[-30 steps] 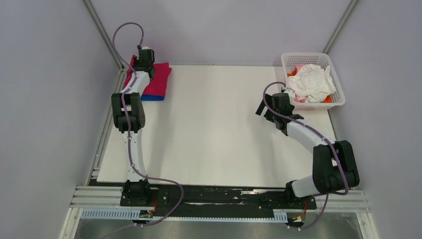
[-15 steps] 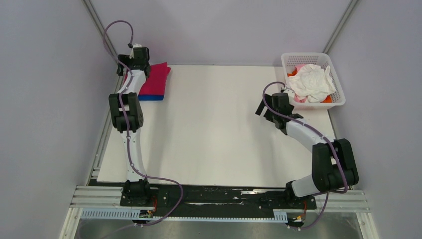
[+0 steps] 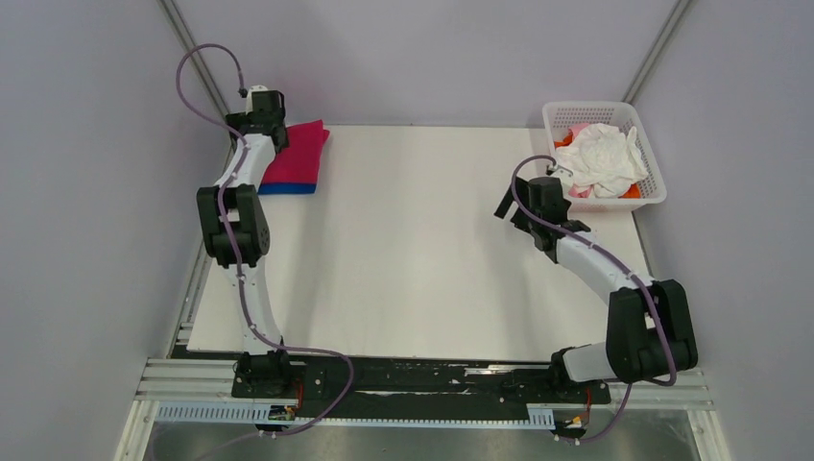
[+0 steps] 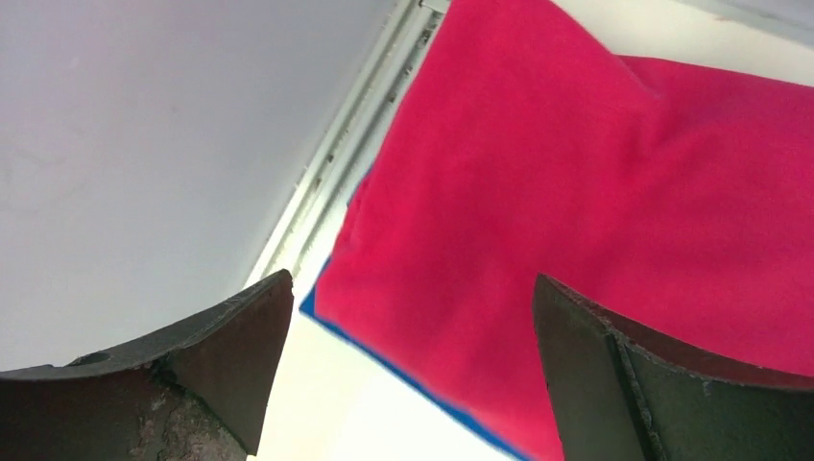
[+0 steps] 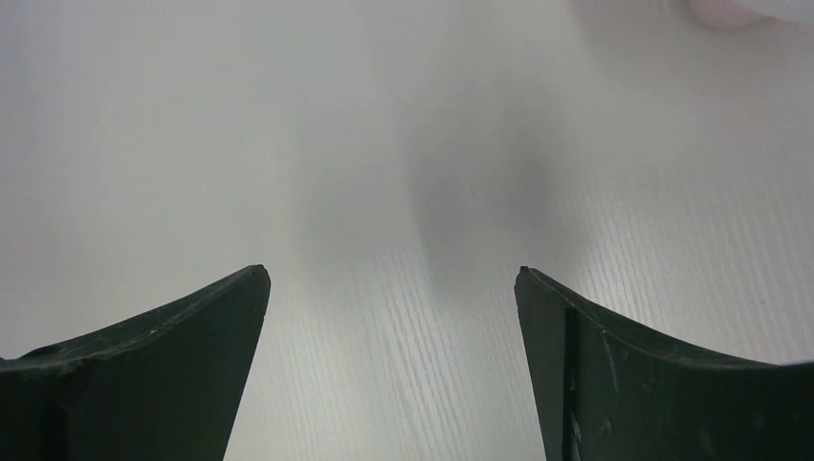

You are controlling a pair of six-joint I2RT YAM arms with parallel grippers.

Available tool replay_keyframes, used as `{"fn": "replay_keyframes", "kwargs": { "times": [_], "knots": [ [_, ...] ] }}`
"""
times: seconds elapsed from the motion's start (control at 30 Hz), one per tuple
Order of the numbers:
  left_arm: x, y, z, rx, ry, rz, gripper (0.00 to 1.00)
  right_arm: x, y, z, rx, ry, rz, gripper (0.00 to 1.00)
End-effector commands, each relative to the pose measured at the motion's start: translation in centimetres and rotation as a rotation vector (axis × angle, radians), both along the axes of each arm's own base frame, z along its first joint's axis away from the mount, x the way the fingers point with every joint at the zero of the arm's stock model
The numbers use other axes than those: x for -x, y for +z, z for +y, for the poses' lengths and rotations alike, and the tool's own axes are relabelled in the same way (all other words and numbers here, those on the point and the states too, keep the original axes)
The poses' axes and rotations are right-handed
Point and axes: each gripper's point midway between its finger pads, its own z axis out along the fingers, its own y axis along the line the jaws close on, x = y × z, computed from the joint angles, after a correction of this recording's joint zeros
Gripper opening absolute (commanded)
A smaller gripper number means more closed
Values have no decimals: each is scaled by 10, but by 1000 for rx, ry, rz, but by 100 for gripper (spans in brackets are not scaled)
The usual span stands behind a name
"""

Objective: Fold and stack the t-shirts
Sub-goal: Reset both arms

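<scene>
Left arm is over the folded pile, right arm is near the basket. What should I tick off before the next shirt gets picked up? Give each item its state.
1. Left gripper free of the pile: ok, jaws wide apart, nothing between them.
2. Magenta t-shirt folded and lying on the blue t-shirt: ok, a blue edge shows under it.
3. Right gripper ready to grasp: ok, jaws open over the bare table, holding nothing.
4. Shirts left to fold: ok, a white t-shirt tops the basket.
5. Right gripper lined up over the basket: not ok, it hangs short of it, by its near-left corner.
</scene>
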Motion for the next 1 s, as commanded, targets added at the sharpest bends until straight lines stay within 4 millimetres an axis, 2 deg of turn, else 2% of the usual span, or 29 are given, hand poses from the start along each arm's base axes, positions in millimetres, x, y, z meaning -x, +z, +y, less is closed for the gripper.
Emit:
{"fn": "replay_keyframes", "kwargs": {
  "times": [0.0,0.03,0.07,0.1,0.13,0.17,0.2,0.23,0.27,0.3,0.33,0.37,0.4,0.47,0.57,0.67,0.7,0.97],
  "knots": [
    [22,95,-70,155,-76,-241,100,0,26,1,-51,-20,-77,100],
    [33,116,-91,193,-100,-292,100,3,27,2,-61,-15,-80,100],
    [45,100,-104,228,-128,-260,100,6,29,4,-72,-8,-83,100],
    [58,123,-121,277,-150,-325,100,9,32,5,-84,-1,-90,100],
    [72,101,-134,321,-178,-289,100,13,33,7,-93,4,-92,100],
    [87,121,-153,374,-217,-343,100,19,35,7,-103,11,-97,100],
    [101,97,-176,430,-278,-296,100,24,37,8,-109,18,-99,100],
    [117,110,-187,483,-307,-336,100,29,37,9,-117,25,-100,100],
    [134,85,-212,532,-376,-286,100,34,39,10,-127,37,-101,100],
    [149,97,-223,568,-418,-322,100,39,39,12,-137,49,-99,100],
    [169,75,-248,604,-481,-280,100,45,38,14,-149,60,-97,100],
    [188,65,-255,619,-513,-277,100,50,39,15,-160,69,-102,100],
    [204,60,-276,644,-564,-264,100,56,37,16,-170,78,-99,100],
    [235,47,-295,673,-630,-247,100,66,37,17,-179,92,-103,100],
    [269,31,-301,707,-676,-223,100,79,32,17,-185,104,-108,100],
    [288,28,-301,741,-691,-233,100,89,26,17,-192,120,-106,100],
    [292,20,-300,744,-692,-224,100,91,24,17,-195,119,-108,100],
    [293,25,-292,708,-691,-249,100,96,19,22,-202,161,-115,100]
  ]
}}
